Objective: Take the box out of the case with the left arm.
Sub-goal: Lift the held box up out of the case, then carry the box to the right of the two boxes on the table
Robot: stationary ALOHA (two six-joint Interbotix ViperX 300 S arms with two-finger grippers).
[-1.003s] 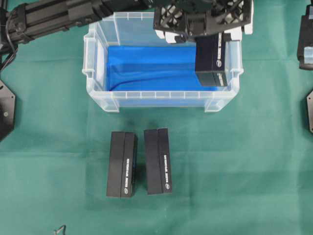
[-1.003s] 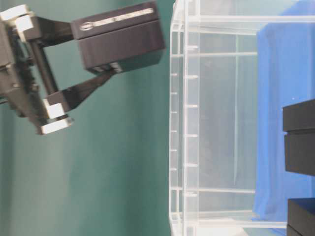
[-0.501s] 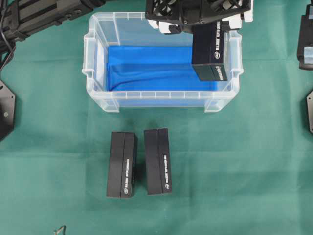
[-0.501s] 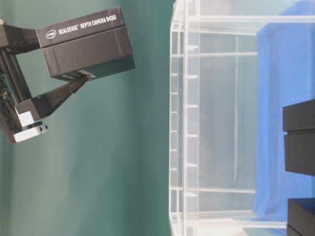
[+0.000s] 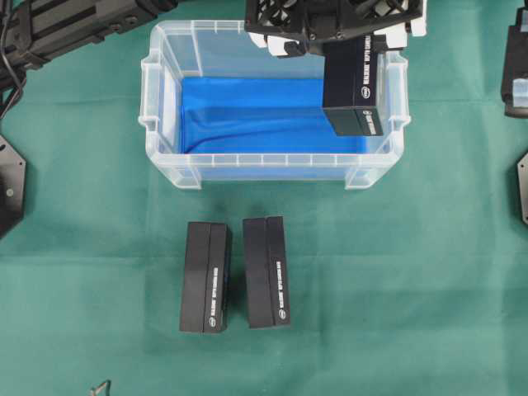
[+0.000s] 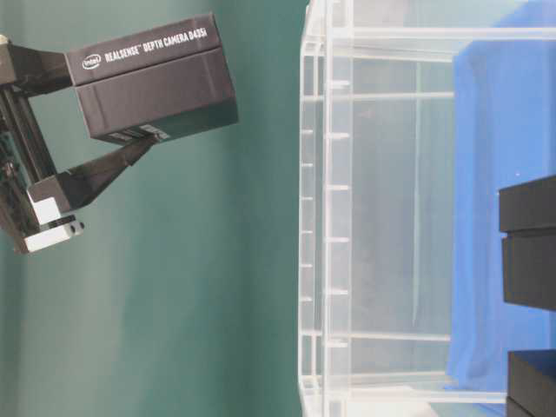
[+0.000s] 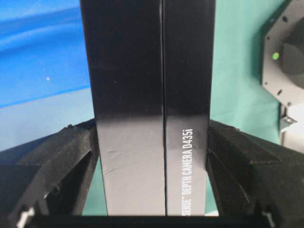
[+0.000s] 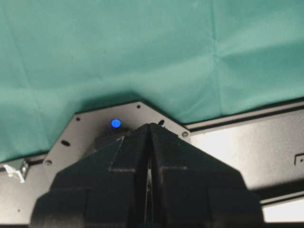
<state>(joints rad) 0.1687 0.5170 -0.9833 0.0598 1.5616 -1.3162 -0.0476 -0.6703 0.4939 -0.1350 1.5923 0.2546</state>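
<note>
The box (image 5: 353, 87), black with white lettering, hangs above the right end of the case (image 5: 165, 157), clear of its rim. My left gripper (image 7: 152, 142) is shut on the box (image 7: 147, 95), with a finger pressed to each long side. The table-level view shows the box (image 6: 152, 78) held well apart from the case's wall (image 6: 326, 217). A blue cloth (image 5: 247, 115) lines the case's bottom, and nothing else shows inside. My right gripper (image 8: 151, 137) is shut and holds nothing, parked over its base plate.
Two more black boxes (image 5: 206, 276) (image 5: 266, 271) lie side by side on the green cloth in front of the case. The right arm (image 5: 516, 58) stays at the far right edge. Arm base plates sit at both side edges.
Over the last second the left gripper lifted the box further away from the case and kept it tilted. In the last half second nothing has visibly moved.
</note>
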